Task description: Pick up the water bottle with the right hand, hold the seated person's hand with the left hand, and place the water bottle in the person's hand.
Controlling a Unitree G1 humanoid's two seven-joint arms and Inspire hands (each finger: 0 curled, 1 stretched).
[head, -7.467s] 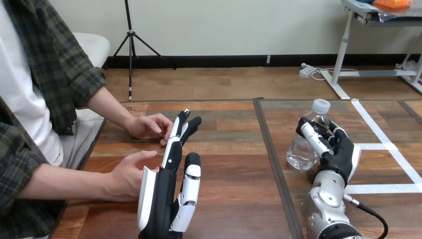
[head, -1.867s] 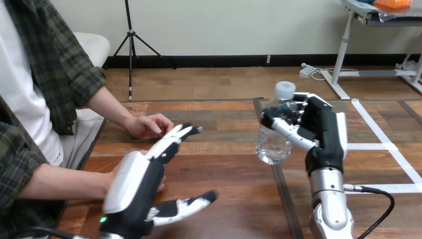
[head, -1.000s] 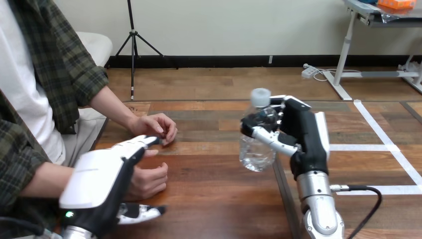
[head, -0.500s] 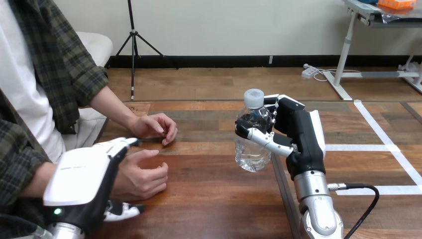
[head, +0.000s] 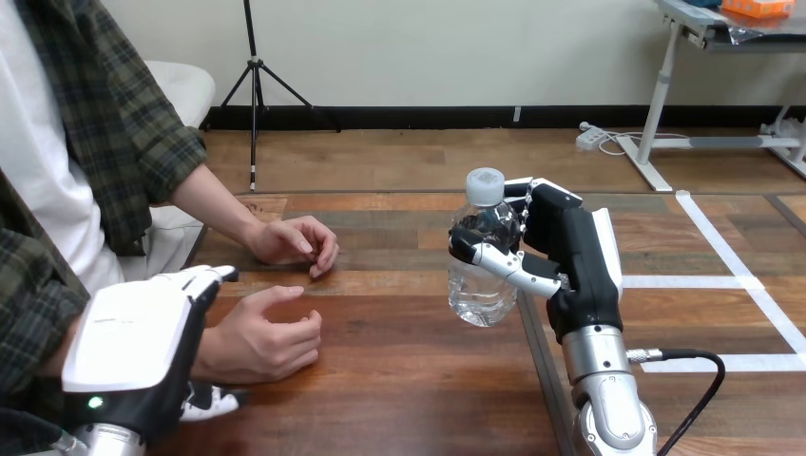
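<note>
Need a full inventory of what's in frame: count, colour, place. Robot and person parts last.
water bottle: 1, clear with white cap, upright in the right robot hand, mid-table
table: 1, brown wood, across the view
tape lines: several, white, on the table's right part
person's far hand: 1, on the table at the left
person's near hand: 1, loosely curled, left, nearer the robot
left robot hand: 1, black and white, over the near hand's wrist; grip cannot be told
right robot hand: 1, black and white, curled round the bottle

The water bottle (head: 483,271) beside the black, white-shelled right hand (head: 570,256) was clear with a white cap (head: 485,182). The left hand (head: 133,342) showed a white shell over black. The table (head: 409,370) was brown wood grain, with white tape lines (head: 732,279) to the right of the right hand.
</note>
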